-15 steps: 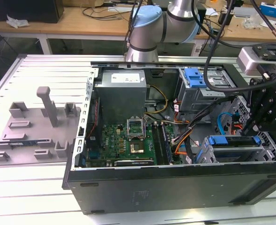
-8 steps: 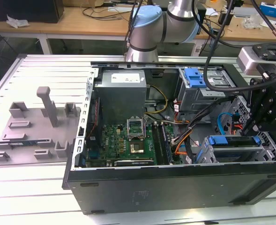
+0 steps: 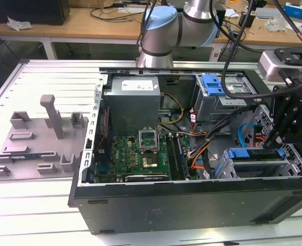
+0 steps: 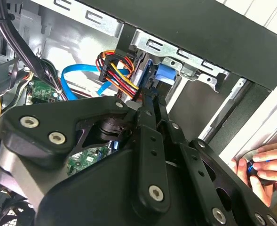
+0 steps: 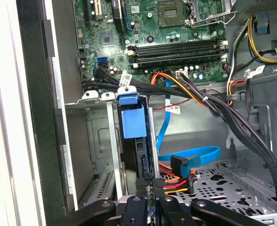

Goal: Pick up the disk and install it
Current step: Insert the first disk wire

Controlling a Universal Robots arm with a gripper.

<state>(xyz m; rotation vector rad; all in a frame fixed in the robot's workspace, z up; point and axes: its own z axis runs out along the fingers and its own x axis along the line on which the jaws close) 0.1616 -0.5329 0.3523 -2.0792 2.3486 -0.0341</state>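
Gripper [image 5: 152,184] above the drive cage [image 5: 99,136] of the open computer case [image 3: 192,205], at the exterior view's right. Its fingers [image 5: 162,188] are drawn close, pinching the rear edge of the disk [image 5: 142,157]. The disk stands on edge in the cage slot, blue frame end at the top. A person's hands hold a small object, clear of the case.

exterior: high, overlooking open case [image 3: 192,205] | both wrist views: close inside, sharing drive bay [image 5: 98,136]
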